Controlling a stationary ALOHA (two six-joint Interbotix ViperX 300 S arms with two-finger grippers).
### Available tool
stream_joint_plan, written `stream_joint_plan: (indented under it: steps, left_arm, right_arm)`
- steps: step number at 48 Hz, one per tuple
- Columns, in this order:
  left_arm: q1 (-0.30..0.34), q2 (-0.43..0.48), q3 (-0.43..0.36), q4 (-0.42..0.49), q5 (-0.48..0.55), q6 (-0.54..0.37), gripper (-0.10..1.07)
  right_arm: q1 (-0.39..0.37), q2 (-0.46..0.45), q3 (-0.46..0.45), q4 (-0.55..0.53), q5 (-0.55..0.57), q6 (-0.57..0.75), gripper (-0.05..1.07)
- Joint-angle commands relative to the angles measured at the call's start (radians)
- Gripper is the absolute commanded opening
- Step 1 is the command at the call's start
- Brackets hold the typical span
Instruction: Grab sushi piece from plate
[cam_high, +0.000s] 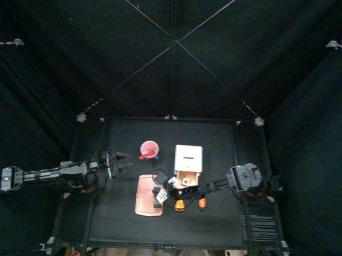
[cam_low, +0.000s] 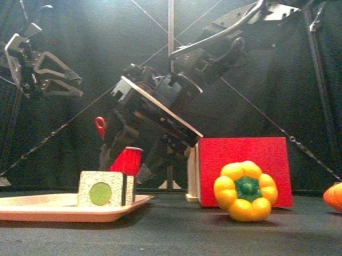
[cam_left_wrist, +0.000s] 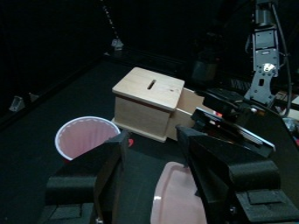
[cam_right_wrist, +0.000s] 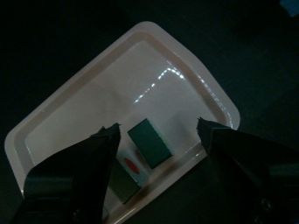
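Small black table (cam_high: 120, 225) with two black arms. The left arm rests at the left edge, its left gripper (cam_left_wrist: 163, 175) released, jaws apart, holding nothing, aimed at the pale wooden box with a slot in its top (cam_left_wrist: 152, 101) and the small round pink cup (cam_left_wrist: 87, 140). The right arm reaches in from the right, across to the long salmon-pink rectangular plate (cam_high: 142, 198) at near left. The plate's long axis runs near to far. The yellow bell pepper (cam_low: 245, 190) stands to its right at the near edge, well apart from the plate. The right gripper (cam_right_wrist: 158, 129) hangs over the plate's right side, jaws spread and empty. The sushi piece, a small block with dark green wrap (cam_right_wrist: 147, 140), lies on the plate by its right rim, right under this gripper, in the gap between the two jaws. The right arm is clearly the nearer one. The sushi's round green-centred face (cam_low: 100, 190) points toward the near edge. It's a stubby block, seeming slightly longer toward the plate's rim, but I can't tell for sure. My read: the next move is straight down and then close, with the plate rim close by as the risk.
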Motion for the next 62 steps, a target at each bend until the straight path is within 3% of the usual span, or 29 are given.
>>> stream_joint_plan:
  steps: [1,10,20,32,40,62]
  left_arm:
    - [0.003,0.003,-0.011,0.0,-0.009,0.002,0.85]
    - [0.003,0.002,-0.011,-0.002,-0.009,0.003,0.85]
    - [0.003,0.003,-0.011,-0.002,-0.009,0.003,0.85]
    - [0.003,0.003,-0.011,0.0,-0.009,0.003,0.85]
    - [0.003,0.003,-0.011,0.0,-0.009,0.003,0.85]
    - [0.003,0.003,-0.008,-0.002,-0.009,0.003,0.85]
  right_arm:
    - [-0.002,-0.034,-0.038,0.0,0.017,0.0,0.99]
    - [0.002,-0.035,-0.092,0.023,0.089,-0.002,0.99]
    - [0.008,-0.037,-0.138,0.066,0.256,-0.011,0.99]
    - [0.014,-0.002,-0.181,0.275,0.261,-0.238,0.99]
    - [0.012,0.021,-0.225,0.339,0.261,-0.356,0.99]
    - [0.009,0.049,-0.213,0.353,0.264,-0.365,0.99]
